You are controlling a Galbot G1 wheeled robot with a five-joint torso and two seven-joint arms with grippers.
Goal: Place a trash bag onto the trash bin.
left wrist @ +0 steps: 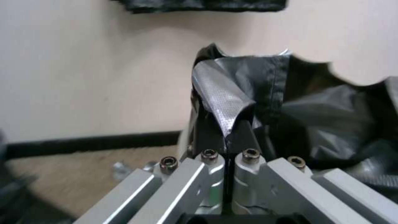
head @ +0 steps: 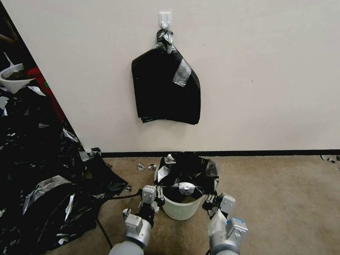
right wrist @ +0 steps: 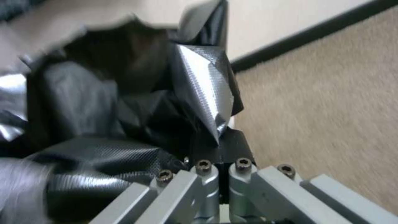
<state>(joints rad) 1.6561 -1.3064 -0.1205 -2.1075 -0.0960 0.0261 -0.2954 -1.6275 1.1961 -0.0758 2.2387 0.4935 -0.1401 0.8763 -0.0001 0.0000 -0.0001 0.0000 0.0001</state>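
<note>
A cream-white trash bin [head: 180, 210] stands on the carpet in front of the wall. A glossy black trash bag [head: 187, 170] is spread over its far rim and hangs into its mouth. My left gripper [head: 158, 191] is at the bin's left rim, shut on the bag's edge [left wrist: 219, 102]. At the right rim, my right gripper [head: 212, 199] is shut on the bag's other edge [right wrist: 203, 96]. In both wrist views the fingers are pressed together with a fold of plastic between them.
A thick stack of black bags [head: 166, 88] with grey tape hangs from a white wall hook [head: 165, 19]. A sprawling heap of black plastic sheeting [head: 46, 170] covers the floor to the left, with a white bowl [head: 14, 79] behind it. Bare carpet [head: 283, 198] lies to the right.
</note>
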